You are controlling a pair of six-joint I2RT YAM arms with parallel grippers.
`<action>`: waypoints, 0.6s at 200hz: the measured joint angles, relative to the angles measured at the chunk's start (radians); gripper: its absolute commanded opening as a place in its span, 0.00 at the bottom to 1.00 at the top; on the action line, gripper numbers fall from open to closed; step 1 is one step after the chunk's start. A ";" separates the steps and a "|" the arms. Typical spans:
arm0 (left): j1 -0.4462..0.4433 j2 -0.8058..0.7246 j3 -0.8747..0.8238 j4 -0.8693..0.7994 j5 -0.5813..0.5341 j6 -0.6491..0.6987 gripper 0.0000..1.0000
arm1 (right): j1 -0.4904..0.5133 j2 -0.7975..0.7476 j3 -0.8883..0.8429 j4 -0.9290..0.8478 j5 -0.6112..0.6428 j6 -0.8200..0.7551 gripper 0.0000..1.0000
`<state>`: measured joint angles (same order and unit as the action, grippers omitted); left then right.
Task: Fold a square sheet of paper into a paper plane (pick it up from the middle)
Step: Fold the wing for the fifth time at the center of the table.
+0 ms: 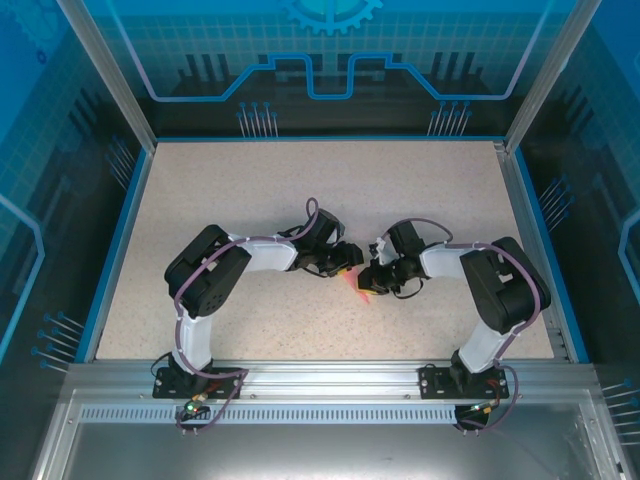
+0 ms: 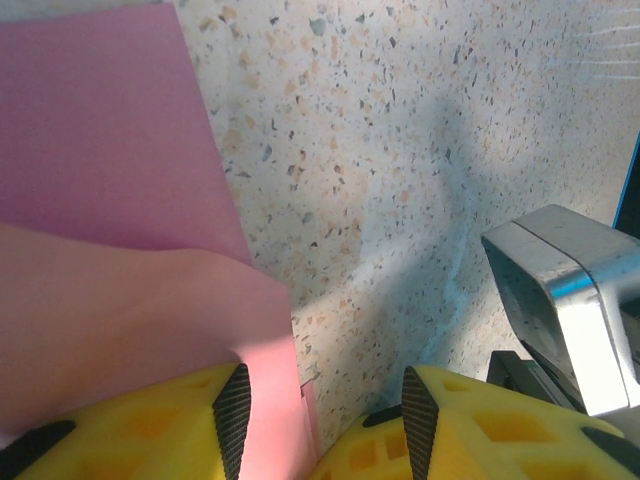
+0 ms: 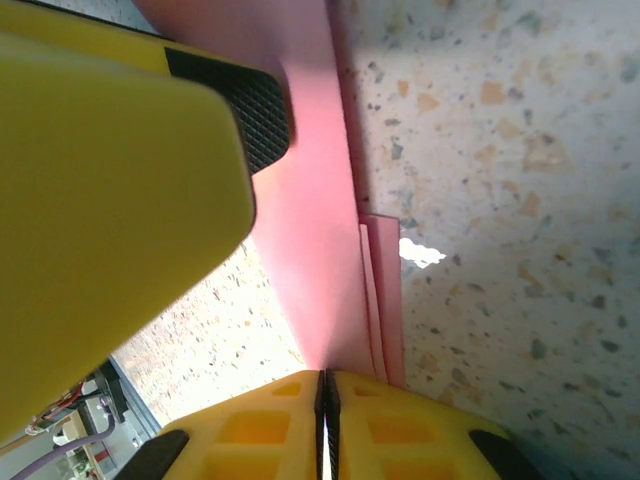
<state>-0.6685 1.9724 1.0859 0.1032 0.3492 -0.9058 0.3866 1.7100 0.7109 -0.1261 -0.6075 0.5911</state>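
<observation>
The square sheet of paper point(image 1: 362, 287) is pink-red and creased, and lies on the speckled table between the two arms. In the right wrist view my right gripper point(image 3: 325, 380) is shut and empty at a raised flap of the paper point(image 3: 315, 240), with folded layers point(image 3: 382, 300) stacked flat beside it. From above, the right gripper point(image 1: 373, 278) meets the left gripper point(image 1: 347, 262) over the sheet. My left gripper point(image 2: 325, 415) stands open. The paper point(image 2: 110, 250) lies under its left finger, and the sheet's edge runs between the two pads. One left finger point(image 3: 110, 190) hovers over the flap.
The speckled table point(image 1: 250, 190) stretches wide around the arms inside a blue-edged frame point(image 1: 115, 250). A grey metal part of the right arm point(image 2: 565, 300) sits close to the left gripper's right finger. The metal base rail point(image 1: 320, 375) runs along the near edge.
</observation>
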 measured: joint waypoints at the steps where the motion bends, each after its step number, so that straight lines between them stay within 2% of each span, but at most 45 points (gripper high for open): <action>1: 0.000 0.000 0.000 0.000 0.000 0.000 0.47 | 0.000 0.000 0.000 0.000 0.000 -0.001 0.12; 120: 0.000 0.001 0.000 -0.001 0.000 0.000 0.47 | -0.002 -0.107 -0.014 -0.062 -0.030 -0.010 0.15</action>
<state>-0.6685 1.9732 1.0863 0.1024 0.3492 -0.9062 0.3851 1.6028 0.6968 -0.1879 -0.6373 0.5808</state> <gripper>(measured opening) 0.469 0.146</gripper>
